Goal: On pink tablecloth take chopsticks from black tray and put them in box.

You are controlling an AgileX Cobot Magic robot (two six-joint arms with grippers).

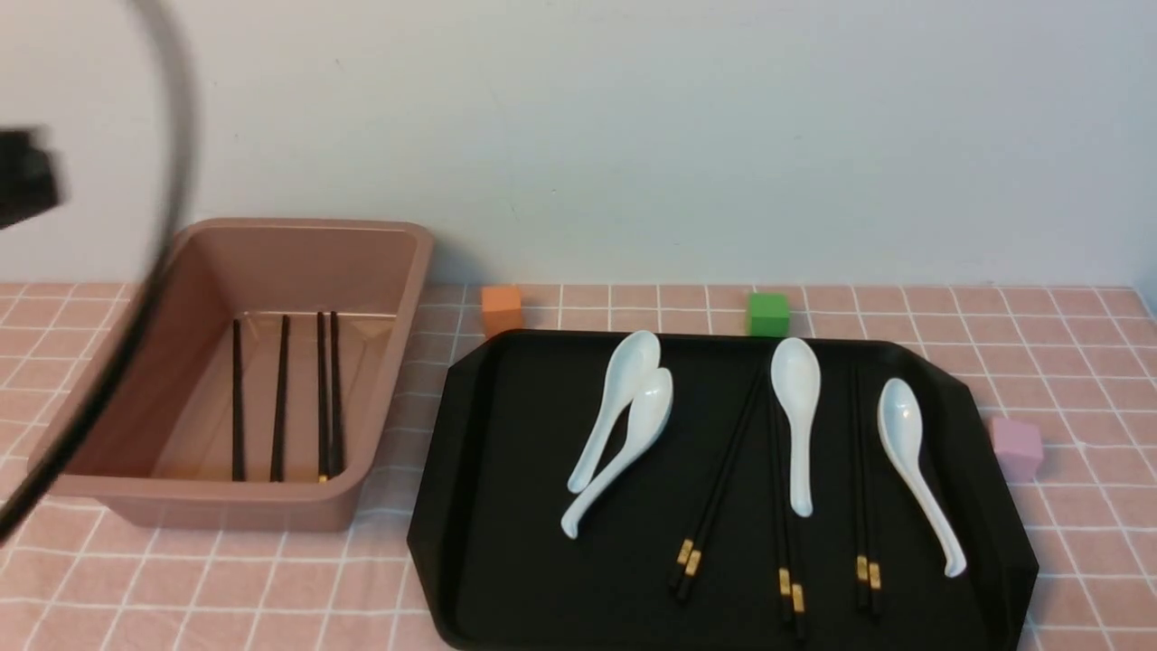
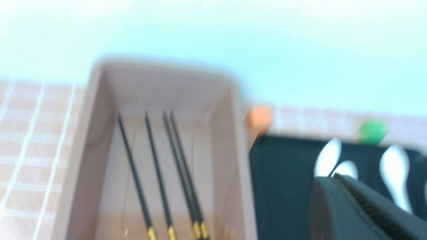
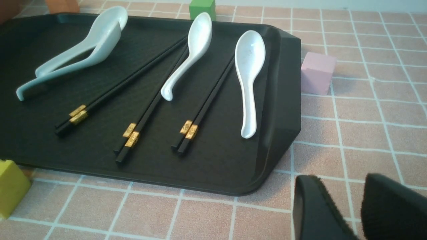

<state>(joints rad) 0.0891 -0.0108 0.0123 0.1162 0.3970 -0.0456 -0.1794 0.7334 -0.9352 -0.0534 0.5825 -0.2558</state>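
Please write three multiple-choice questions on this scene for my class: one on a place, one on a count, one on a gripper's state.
1. Where is the green cube?
A) inside the box
B) beyond the tray's far edge
C) on a spoon

2. How many white spoons lie on the tray?
A) two
B) three
C) four

3. How does the right gripper stand?
A) open, holding nothing
B) shut on a spoon
C) shut on a chopstick

Answers:
1. B: the green cube sits by the far rim of the black tray.
2. C: two spoons overlap, and two others lie separately.
3. A: the right gripper's fingers stand apart with only tablecloth visible between them.
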